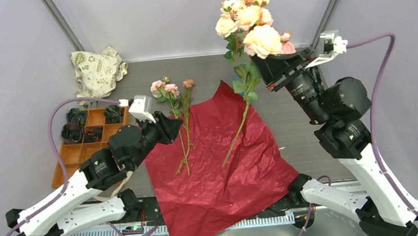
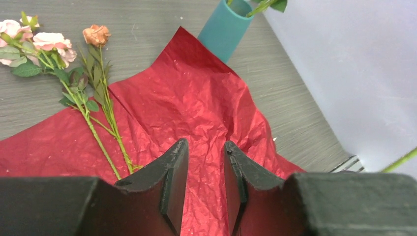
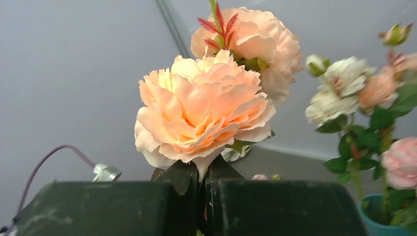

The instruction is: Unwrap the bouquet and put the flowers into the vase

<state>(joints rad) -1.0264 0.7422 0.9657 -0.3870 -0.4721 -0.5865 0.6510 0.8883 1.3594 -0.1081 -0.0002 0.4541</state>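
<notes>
**Right gripper holds one rose aloft beside the vase; left gripper is released.**

The right gripper is clenched on the stem of a large peach rose, just below its head. The stem hangs free, slanting down over the dark red wrapping paper, which lies spread flat and crinkled on the desk. The teal vase stands upright just past the far corner of the paper, near the held rose. It already contains several cream, peach and pink flowers. The left gripper hovers over the paper with its jaws apart and nothing between them. Two small-headed flowers lie across the paper's left edge, heads on the bare desk.
</notes>
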